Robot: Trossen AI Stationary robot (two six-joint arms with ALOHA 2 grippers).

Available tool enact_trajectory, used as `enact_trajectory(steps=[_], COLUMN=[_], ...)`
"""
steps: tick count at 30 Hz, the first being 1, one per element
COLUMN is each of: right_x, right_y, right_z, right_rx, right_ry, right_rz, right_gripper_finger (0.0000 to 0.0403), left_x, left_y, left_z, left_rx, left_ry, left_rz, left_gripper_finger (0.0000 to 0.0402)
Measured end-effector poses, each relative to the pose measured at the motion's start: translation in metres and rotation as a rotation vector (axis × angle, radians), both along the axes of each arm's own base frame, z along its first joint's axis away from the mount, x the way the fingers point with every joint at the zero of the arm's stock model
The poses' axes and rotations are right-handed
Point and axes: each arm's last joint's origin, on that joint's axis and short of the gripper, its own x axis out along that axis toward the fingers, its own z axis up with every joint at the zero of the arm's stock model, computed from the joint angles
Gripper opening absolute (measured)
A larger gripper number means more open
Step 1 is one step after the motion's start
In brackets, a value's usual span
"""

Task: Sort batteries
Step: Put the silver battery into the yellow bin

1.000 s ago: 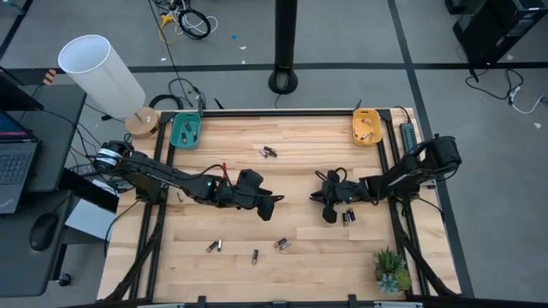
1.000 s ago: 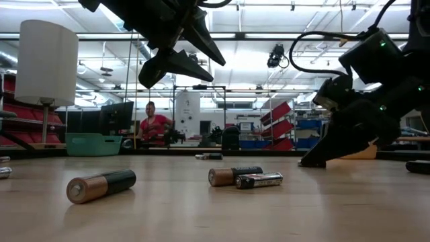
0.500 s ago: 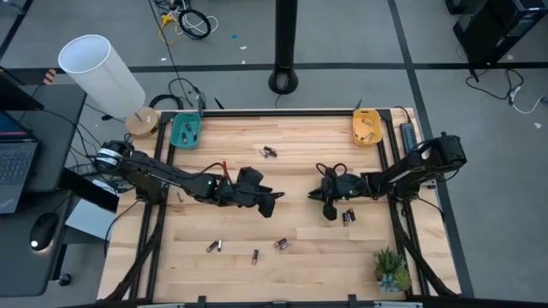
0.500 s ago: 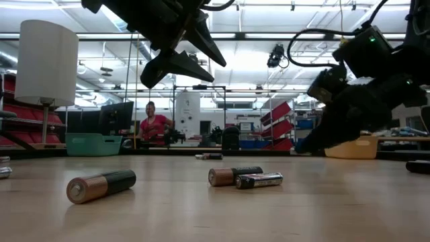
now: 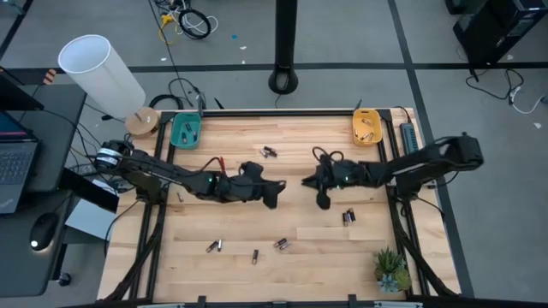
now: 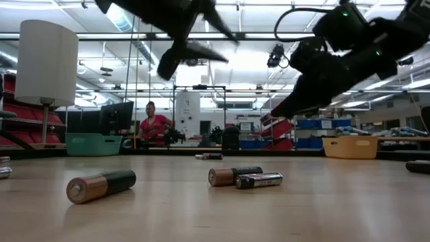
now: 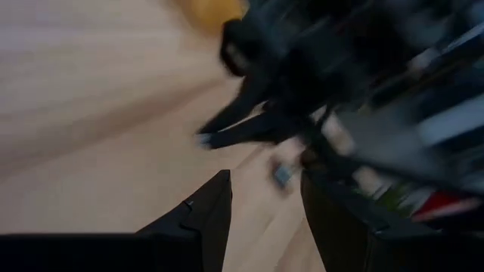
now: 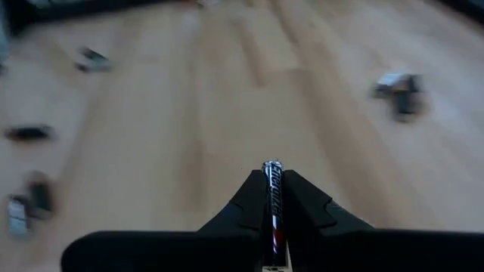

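Small dark and silvery batteries lie on their sides on the wooden table: a cluster near the far middle [image 5: 269, 152], a cluster right of centre [image 5: 348, 216], and five near the front [image 5: 214, 246] [image 5: 255, 256] [image 5: 282, 245]. My right gripper [image 5: 322, 200] hangs above the table's middle, shut on a slim dark battery [image 8: 272, 198]. Facing it, my left gripper [image 5: 274, 195] stands open above the table, nothing between its fingers [image 7: 212, 219]. My right gripper pinches the slim battery between its two fingers, with the battery lying along them. The battery's silvery end [image 8: 271, 165] shows at the fingertips. The fingers slant down toward the table's left, and the battery is lifted clear of the table.
A teal tray [image 5: 186, 131] stands at the far left corner. An orange tray [image 5: 366, 127] holding batteries stands at the far right. A small plant [image 5: 391, 269] sits at the near right corner. A lamp [image 5: 103, 73] stands off the table's far left.
My right gripper has risen from the table top and drawn toward the far left, staying shut, with the slim battery lifted clear. My left gripper has tipped its fingers upward a little, still open.
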Motion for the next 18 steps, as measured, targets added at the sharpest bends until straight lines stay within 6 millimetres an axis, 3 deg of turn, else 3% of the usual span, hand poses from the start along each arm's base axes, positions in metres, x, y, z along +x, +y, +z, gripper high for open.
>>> enact_trajectory(steps=[4,11,18], right_x=[-0.012,-0.044,-0.079], right_y=[-0.024,-0.073,-0.124], right_z=[0.026,0.076,0.082], right_rx=[-0.071,-0.176,-0.145], right_ry=[0.190,0.481,0.694], right_rz=[-0.100,-0.506,-0.842], right_gripper_finger=[0.0030,0.0027,0.0028], left_x=[0.004,0.008,0.010], left_y=[0.004,0.031,0.074], left_z=[0.012,0.020,0.021], left_rx=[0.067,0.111,0.107], left_ry=[-0.108,-0.174,-0.180], left_rz=[0.058,0.135,0.126], left_gripper_finger=[0.0172,0.0172,0.0172])
